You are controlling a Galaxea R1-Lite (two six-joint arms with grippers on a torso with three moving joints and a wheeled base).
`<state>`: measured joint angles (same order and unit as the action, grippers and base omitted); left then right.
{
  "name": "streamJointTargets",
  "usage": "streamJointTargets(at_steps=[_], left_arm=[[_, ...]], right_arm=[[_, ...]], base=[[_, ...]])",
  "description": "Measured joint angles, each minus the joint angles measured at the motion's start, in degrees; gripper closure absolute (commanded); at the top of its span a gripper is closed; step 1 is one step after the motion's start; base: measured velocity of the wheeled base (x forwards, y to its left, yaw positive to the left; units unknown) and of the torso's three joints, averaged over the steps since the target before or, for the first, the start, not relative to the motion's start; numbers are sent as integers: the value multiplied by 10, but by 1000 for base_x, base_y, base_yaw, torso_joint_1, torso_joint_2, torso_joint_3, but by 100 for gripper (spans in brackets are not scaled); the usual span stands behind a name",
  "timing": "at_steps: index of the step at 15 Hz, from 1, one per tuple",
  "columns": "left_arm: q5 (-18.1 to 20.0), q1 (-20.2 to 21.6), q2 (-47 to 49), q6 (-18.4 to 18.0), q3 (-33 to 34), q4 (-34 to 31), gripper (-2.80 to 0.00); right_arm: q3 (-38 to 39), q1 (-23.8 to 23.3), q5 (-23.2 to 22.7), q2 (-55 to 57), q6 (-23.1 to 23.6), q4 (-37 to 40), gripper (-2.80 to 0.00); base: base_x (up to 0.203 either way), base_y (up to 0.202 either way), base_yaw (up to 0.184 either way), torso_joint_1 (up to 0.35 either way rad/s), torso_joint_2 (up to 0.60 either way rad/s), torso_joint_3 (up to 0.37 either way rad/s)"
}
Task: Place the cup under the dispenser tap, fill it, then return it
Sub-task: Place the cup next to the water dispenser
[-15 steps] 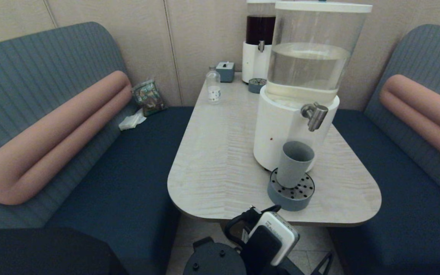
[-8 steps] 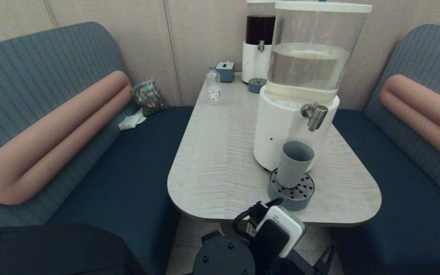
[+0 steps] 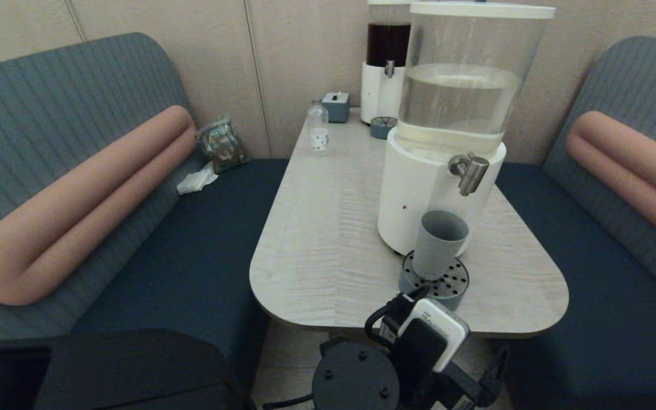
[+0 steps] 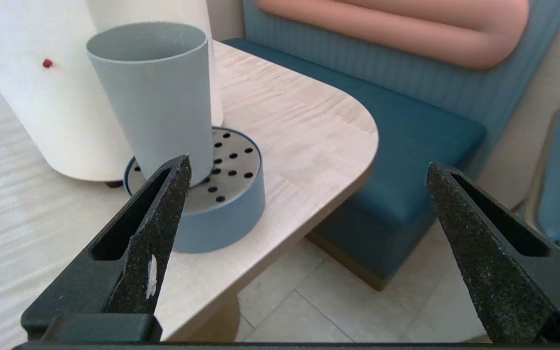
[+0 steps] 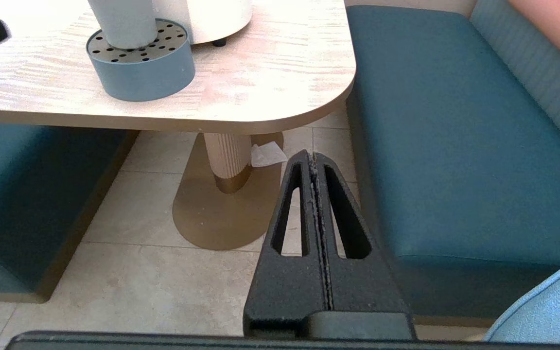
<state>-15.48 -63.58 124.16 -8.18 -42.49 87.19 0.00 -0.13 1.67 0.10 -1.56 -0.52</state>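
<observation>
Left gripper (image 4: 304, 180): low at the near edge of the tabletop (image 3: 328, 239), just short of the cup; fingers (image 4: 163, 204) spread wide apart and holding nothing.
Cup (image 3: 439, 244): grey-blue tumbler standing upright on the round drip tray (image 3: 434, 289), touching the tray's perforated steel top; from here I cannot tell whether it holds liquid.
Dispenser tap (image 3: 469, 171): short steel spout on the white-based dispenser (image 3: 419, 193), above the cup and a little toward the robot's right.
Progress: the cup is set at the dispenser; filling seems not yet confirmed, and returning the cup is left to do.
Right gripper (image 5: 316, 165): parked below tabletop height over the floor; fingers pressed together, empty.
Bottle (image 3: 318, 134): small, clear, well apart at the far left of the tabletop, out of the way.
Dark-liquid dispenser (image 3: 386, 68): at the far end, behind the main one.
Obstacles: the white dispenser body stands just behind the cup, and the tray rim surrounds its foot, so a grasp probably needs to come in from the near side.
</observation>
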Motion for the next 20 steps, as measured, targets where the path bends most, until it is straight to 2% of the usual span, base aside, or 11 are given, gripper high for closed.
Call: streamJointTargets(at_steps=[20], left_arm=[[-14,45,66,-26,-103,0,-280]], right_arm=[[0,0,0,0,0,0,0]], base=[[0,0,0,0,0,0]])
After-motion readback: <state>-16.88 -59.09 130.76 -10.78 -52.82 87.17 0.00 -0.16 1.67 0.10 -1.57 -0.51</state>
